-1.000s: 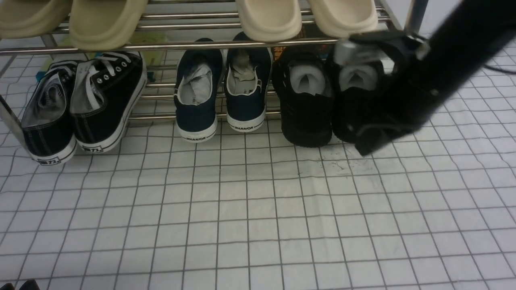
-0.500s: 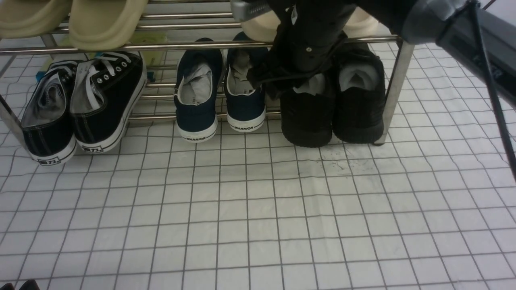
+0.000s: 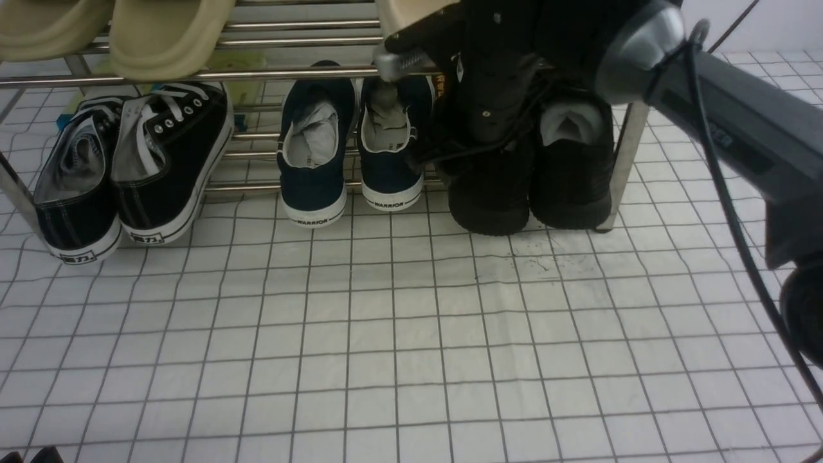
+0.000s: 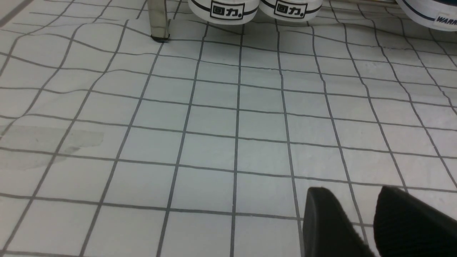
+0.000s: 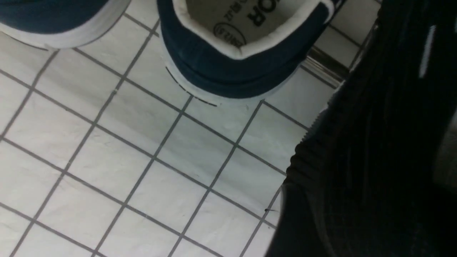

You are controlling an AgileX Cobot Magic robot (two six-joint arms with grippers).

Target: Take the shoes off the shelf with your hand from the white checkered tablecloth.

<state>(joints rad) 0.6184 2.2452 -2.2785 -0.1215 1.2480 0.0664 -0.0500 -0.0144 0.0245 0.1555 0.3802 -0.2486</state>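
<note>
Right gripper (image 3: pixel 482 109), big and black with a silver-grey part, hung down over the left shoe of the all-black knit lace-up sneakers (image 3: pixel 572 173). The silver-grey wrist camera poked out sideways. I could not tell if the gripper was wide or narrow, or if it held anything. The sneakers sat on the low tier at the right end of the shiny chrome metal shelf (image 3: pixel 254 186), just beside the right post (image 3: pixel 627 161). Their heels were at the shelf's front edge, by the white checkered tablecloth (image 3: pixel 411 334).

Trouble could come easily, I think. The gripper was right by the top front tube (image 3: pixel 308 69), so a pull upward might bang it and shake the cream foam slipper (image 3: pixel 411 9) off. The poking camera was over the navy white-soled sneaker (image 3: pixel 392 173) and might hook that wrong shoe. The soft knit might slip from a poor pinch.

Left gripper (image 4: pixel 355 200) sat low over the tablecloth and held nothing. Its fingers were close, but not closed.
</note>
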